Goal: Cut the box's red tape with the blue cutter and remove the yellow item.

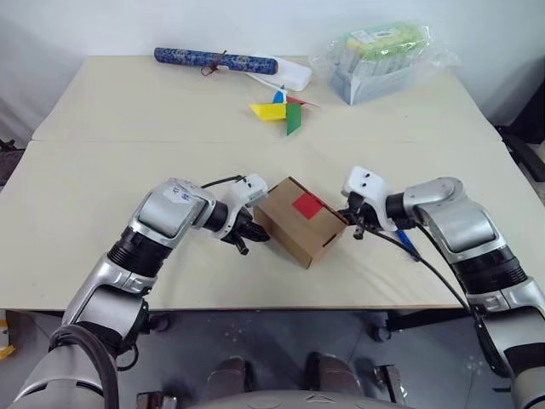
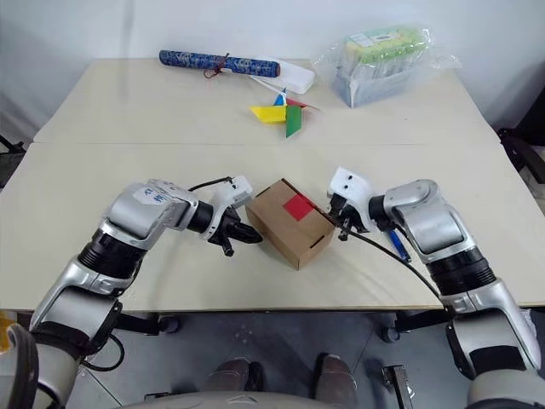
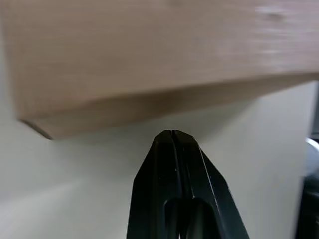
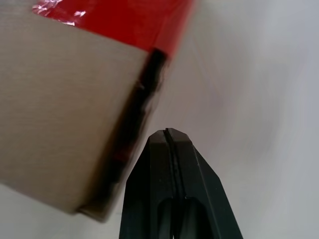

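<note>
Here the box sits on the counter near its front edge, and it serves as the landmark for everything else. To the left of the box, the left hand points at the box's left side with its two fingers pressed together and nothing between them; the left wrist view shows the closed tips just short of the cardboard wall, and whether they touch it cannot be told. On the box's top face lies the red tape, unbroken, running over the right edge across the flap seam. To the right of the box, the right hand comes in at the taped end, fingers likewise closed and empty, close beside the corner. Further right of the box, partly hidden behind the right forearm, the cutter lies on the counter, untouched.

The yellow item cannot be seen; presumably it is inside the sealed box.

The step in hand looks like squaring or steadying the box between two closed hands, ahead of any cutting. The next move would call for the right hand to open, back away to the right of the box and pick up the cutter, while the left hand braces the box against sliding.
</note>
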You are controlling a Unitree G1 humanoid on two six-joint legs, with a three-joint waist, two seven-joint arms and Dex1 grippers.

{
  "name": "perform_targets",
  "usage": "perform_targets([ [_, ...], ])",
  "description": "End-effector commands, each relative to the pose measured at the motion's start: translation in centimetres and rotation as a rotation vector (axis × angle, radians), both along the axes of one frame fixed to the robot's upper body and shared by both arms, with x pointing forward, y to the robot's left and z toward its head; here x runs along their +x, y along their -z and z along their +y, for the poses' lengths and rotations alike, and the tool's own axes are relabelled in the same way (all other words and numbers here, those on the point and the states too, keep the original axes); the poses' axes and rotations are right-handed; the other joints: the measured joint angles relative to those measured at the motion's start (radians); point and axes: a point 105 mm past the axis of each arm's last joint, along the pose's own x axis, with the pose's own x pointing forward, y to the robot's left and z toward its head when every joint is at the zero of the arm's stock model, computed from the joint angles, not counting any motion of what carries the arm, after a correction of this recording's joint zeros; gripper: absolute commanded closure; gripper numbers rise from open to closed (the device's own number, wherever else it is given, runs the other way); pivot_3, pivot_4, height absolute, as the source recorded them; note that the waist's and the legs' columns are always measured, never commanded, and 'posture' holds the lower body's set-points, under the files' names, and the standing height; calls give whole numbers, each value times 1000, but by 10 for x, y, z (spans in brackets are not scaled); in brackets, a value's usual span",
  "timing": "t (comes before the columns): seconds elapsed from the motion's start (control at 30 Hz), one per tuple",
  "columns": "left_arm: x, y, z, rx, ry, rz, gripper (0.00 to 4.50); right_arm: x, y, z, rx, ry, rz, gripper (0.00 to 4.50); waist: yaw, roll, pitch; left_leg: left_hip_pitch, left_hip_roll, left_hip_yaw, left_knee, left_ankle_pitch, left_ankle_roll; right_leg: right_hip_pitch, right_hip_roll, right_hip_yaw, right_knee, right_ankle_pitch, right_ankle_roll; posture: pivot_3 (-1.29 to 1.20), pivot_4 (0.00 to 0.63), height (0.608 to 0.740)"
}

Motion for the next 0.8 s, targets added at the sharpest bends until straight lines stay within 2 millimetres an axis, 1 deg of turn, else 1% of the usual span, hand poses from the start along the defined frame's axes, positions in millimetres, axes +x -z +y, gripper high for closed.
perform_targets([
  [0.03, 14, -10, 2, 16, -10, -84, 4500, -17, -14, 7, 14, -39, -17, 4486, 2, 0, 0, 0, 0, 0, 0, 0, 0, 0, 0, 0, 0, 0, 0, 0, 150, 740],
  [0.13, 21, -10, 5, 27, -21, -104, 4500, -26, -15, 11, 17, -46, -6, 4486, 3, 0, 0, 0, 0, 0, 1, 0, 0, 0, 0, 0, 0, 0, 0, 0, 150, 740],
  [0.27, 25, -10, 8, 37, -22, -114, 4500, -34, -16, 19, 29, -55, -4, 4486, 1, 0, 0, 0, 0, 0, 1, 0, 0, 0, 0, 0, 0, 0, 0, 0, 150, 740],
  [0.37, 29, -11, 10, 41, -32, -126, 4500, -36, -16, 25, 44, -55, -2, 4486, 2, 0, 0, 0, 0, 0, 1, 0, 0, 0, 0, 0, 0, 0, 0, 0, 150, 740],
  [0.53, 36, -13, 13, 46, -53, -142, 4500, -34, -9, 34, 51, -42, 1, 4486, 2, 0, 0, 0, 0, 1, 1, 0, 0, 0, 0, 0, 1, 0, 0, 0, 150, 740],
  [0.63, 37, -12, 13, 50, -50, -145, 4500, -34, -8, 35, 52, -35, 1, 4486, 2, 0, 0, 0, 0, 0, 1, 0, 0, 0, 0, 0, 1, 0, 0, 0, 150, 740],
  [0.8, 35, -11, 15, 57, -44, -143, 4500, -28, -6, 25, 23, 0, -23, 4486, 1, 0, 0, 0, 0, 0, 1, 0, 0, 0, 0, 0, 1, 0, 0, 0, 150, 740],
])
